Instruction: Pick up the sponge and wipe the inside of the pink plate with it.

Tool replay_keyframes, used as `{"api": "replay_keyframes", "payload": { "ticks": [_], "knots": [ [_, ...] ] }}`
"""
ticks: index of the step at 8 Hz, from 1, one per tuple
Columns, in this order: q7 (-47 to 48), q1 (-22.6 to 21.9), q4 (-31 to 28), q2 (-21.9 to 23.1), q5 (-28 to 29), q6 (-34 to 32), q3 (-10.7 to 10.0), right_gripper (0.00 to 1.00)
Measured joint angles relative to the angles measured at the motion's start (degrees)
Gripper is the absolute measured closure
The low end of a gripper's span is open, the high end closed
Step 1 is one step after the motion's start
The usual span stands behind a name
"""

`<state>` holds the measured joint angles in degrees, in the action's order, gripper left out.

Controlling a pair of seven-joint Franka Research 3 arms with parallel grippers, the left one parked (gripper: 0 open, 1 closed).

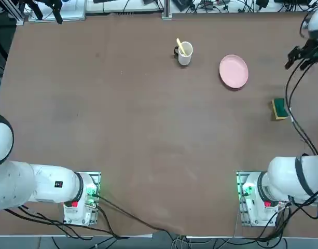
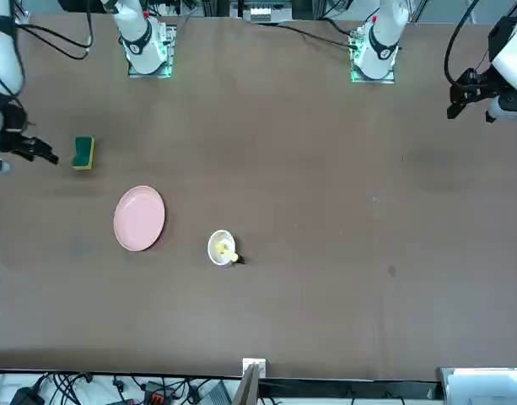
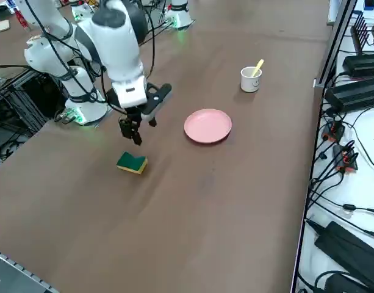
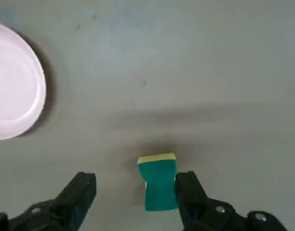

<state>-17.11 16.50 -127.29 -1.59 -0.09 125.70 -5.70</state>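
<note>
I hold my pincer (image 4: 135,179) spread wide and empty above the sponge (image 4: 160,185), presumably so its two sides can pass around the block before closing.

We see a smooth, matt brown counter (image 1: 148,129), a smooth plastic-looking pink plate (image 3: 208,126) with a soft sheen, a smooth white mug (image 3: 249,80), and a sponge (image 3: 132,162) of rough-looking scouring top over matt foam.

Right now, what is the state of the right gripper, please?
Right gripper: open, holding nothing, above the table near the sponge.
</note>
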Motion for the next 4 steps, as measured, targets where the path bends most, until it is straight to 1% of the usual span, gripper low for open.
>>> {"api": "replay_keyframes", "payload": {
  "ticks": [2, 4],
  "knots": [
    [-1.8, 0.2, -4.0, -0.7, 0.0, 3.4, 0.1, 0.0],
    [-6.9, 2.8, -6.5, -3.2, 0.0, 6.7, 0.1, 0.0]
  ]
}}
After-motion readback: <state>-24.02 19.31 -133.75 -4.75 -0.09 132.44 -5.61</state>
